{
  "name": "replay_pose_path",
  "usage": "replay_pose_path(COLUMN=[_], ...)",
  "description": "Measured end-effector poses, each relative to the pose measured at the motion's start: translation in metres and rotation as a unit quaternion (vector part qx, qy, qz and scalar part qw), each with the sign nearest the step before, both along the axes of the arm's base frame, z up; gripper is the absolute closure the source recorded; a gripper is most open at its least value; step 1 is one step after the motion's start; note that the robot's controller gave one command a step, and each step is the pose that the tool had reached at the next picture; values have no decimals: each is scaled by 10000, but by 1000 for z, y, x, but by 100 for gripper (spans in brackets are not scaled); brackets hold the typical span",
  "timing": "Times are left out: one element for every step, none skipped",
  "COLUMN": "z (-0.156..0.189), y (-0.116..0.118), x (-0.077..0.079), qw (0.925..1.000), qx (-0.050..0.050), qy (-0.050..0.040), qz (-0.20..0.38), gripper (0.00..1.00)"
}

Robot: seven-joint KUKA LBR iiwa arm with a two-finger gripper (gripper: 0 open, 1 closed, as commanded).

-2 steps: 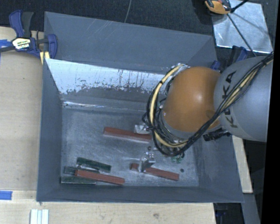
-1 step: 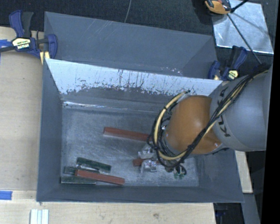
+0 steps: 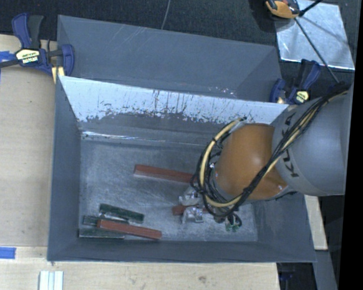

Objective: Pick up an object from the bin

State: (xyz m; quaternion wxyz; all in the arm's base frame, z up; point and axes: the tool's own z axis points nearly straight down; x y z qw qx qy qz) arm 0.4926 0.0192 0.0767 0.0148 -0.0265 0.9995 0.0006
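Observation:
My gripper [image 3: 193, 215] pokes out from under the orange wrist cover, low over the bin floor right of the middle. A small reddish-brown piece [image 3: 179, 210] lies right at its left side, touching or nearly touching the tip. A long reddish-brown flat stick [image 3: 162, 173] lies a little above and to the left of the gripper, its right end running under the arm's cables.
At the bin's front left lie a dark green strip [image 3: 121, 213] and, below it, a red-brown stick [image 3: 131, 230] on a dark grey one [image 3: 92, 232]. The arm and its cables cover the bin's right side.

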Motion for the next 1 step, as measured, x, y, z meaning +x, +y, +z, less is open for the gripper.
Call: replay_pose_path(z=[131], y=[-22], x=[5], qw=[9999], qx=[-12], qy=[132], qz=[74], gripper=[100])
